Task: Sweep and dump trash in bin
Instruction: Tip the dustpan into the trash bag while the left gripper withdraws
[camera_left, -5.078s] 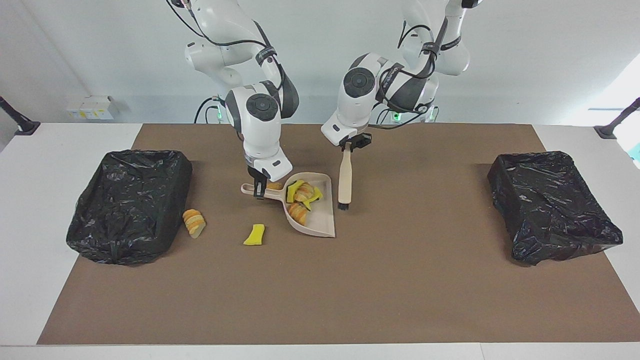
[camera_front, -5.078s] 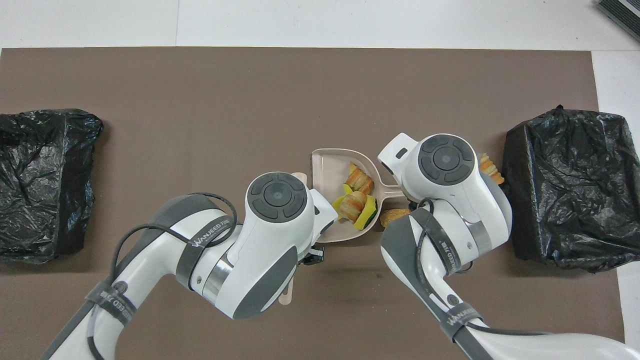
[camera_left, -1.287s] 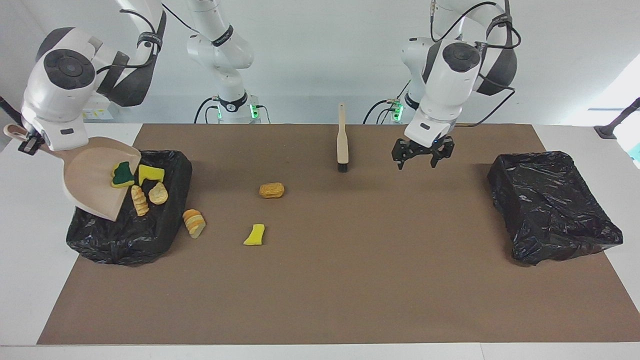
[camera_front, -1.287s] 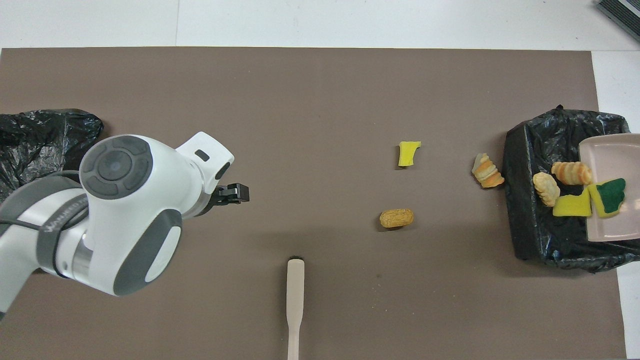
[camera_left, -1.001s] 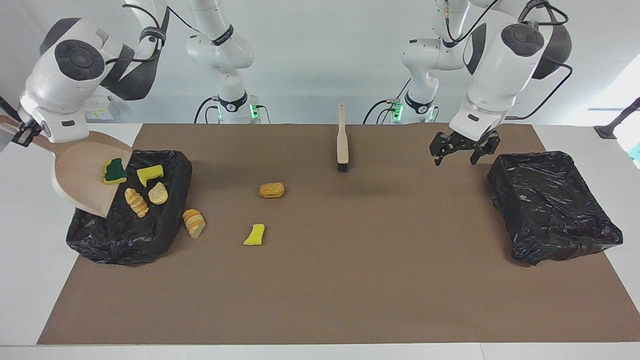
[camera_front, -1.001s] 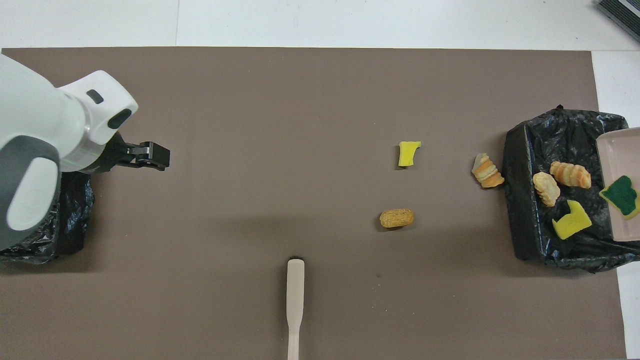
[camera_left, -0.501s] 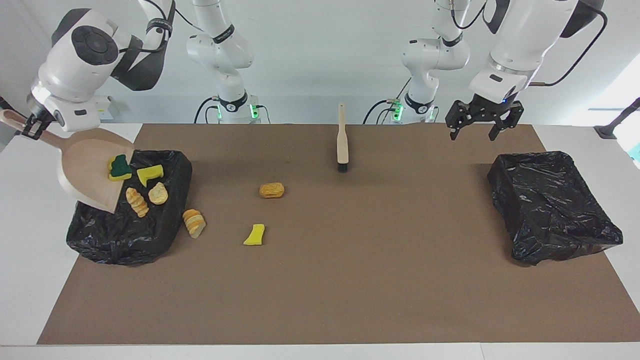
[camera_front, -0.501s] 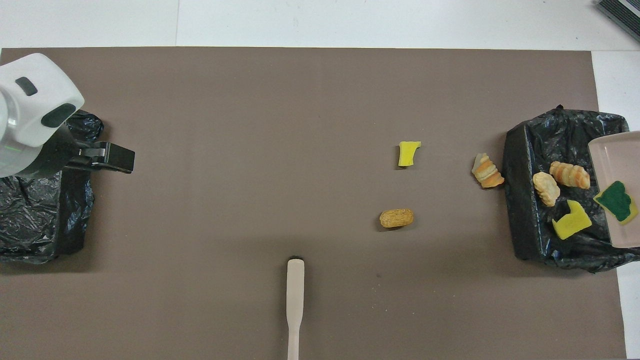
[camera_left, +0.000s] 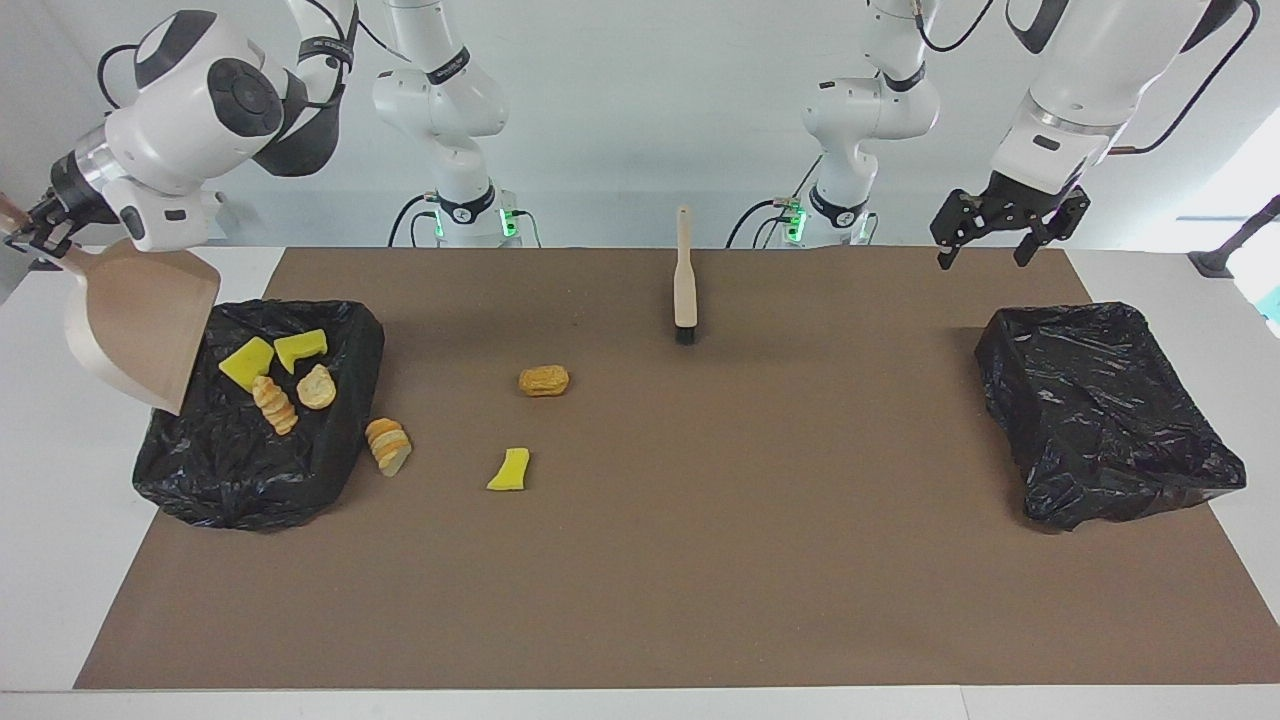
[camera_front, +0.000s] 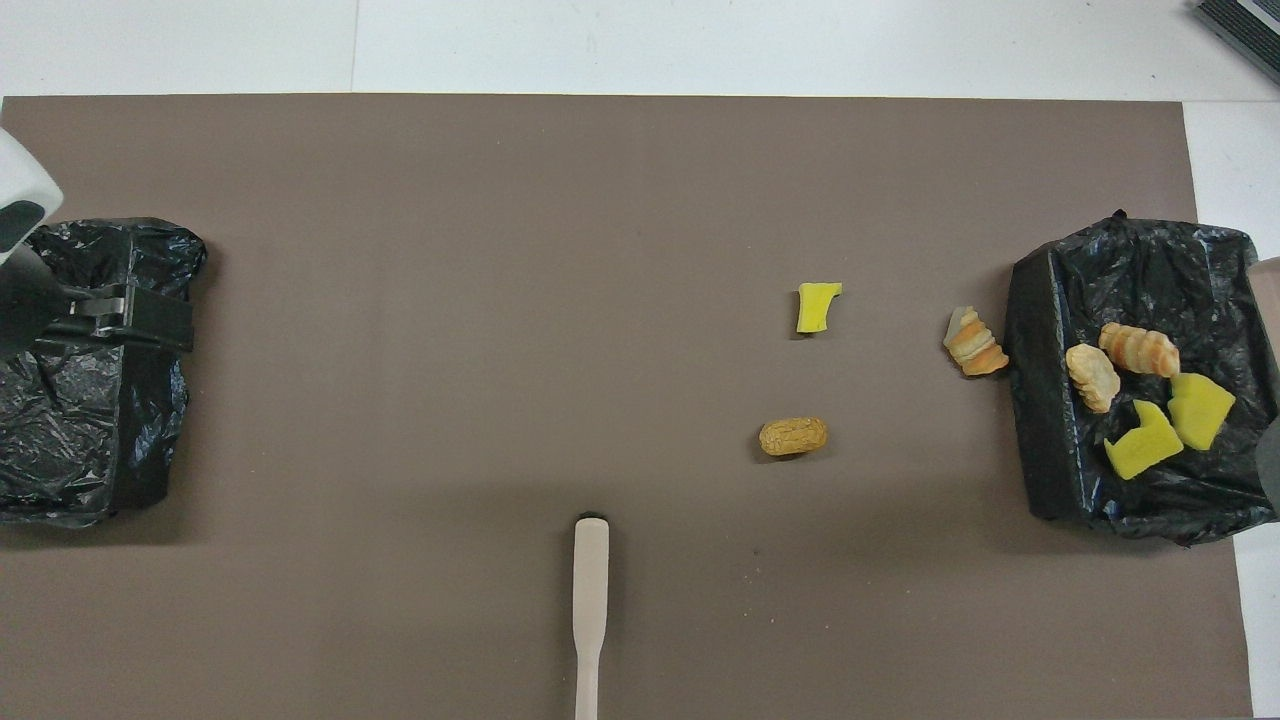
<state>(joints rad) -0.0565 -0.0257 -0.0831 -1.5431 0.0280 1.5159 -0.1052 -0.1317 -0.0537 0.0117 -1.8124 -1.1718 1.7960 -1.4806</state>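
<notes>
Four scraps lie in the black-bagged bin; three remain on the brown surface, at its three o'clock. Right claw grips the tilted beige plastic dustpan; left claw hangs open, empty.

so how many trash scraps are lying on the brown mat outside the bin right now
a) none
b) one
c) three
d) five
c: three lie loose on the mat: a striped bread-like lump right beside the bin, a yellow foam wedge, and an orange-brown lump; the other four visible scraps are already inside the bin.
</notes>
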